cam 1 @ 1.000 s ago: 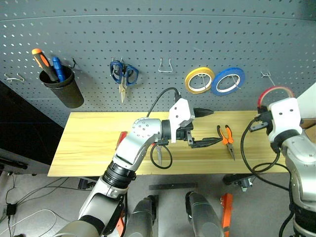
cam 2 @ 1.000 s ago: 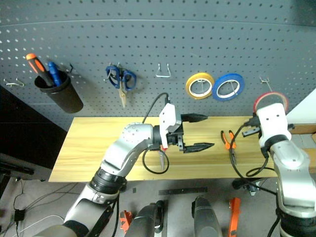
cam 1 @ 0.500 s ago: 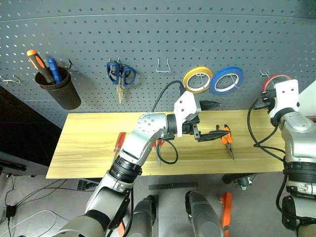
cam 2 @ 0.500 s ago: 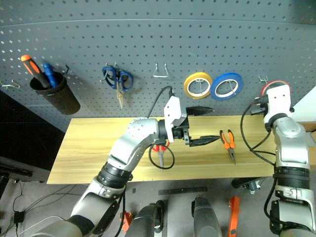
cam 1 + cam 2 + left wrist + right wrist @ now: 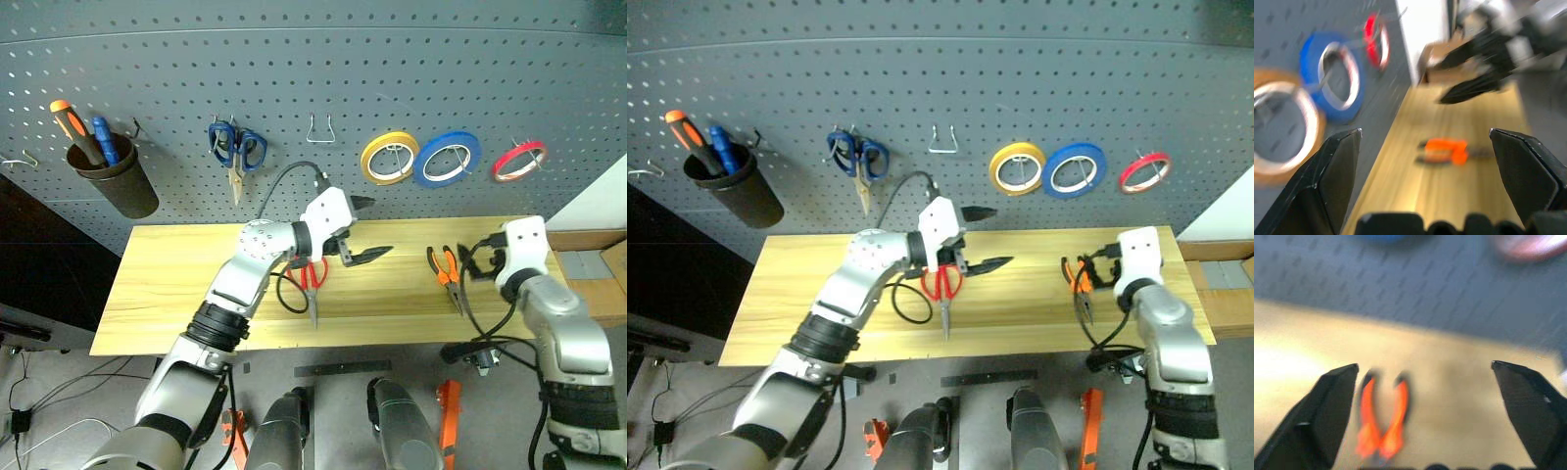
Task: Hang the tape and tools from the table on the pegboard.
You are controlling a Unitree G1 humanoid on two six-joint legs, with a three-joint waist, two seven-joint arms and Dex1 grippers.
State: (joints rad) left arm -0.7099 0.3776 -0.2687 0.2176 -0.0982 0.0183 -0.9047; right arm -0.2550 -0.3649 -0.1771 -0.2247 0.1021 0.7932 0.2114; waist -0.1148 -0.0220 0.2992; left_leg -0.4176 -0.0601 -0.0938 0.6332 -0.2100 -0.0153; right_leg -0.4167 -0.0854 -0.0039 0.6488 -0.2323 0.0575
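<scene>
While on its pegboard [image 5: 294, 69] hook: red tape [image 5: 518, 160], right of blue roll [image 5: 447, 159]
Right gripper [image 5: 1425, 406]: spread wide, empty, near pliers [image 5: 446, 271]
Left gripper [image 5: 364, 229]: spread wide, empty, above scissors [image 5: 312, 282]

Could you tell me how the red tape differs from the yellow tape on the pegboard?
The red tape is a thinner, smaller ring than the yellow tape. The red one hangs furthest right, tilted; the yellow hangs left of the blue tape. Both hang on pegboard hooks.
</scene>
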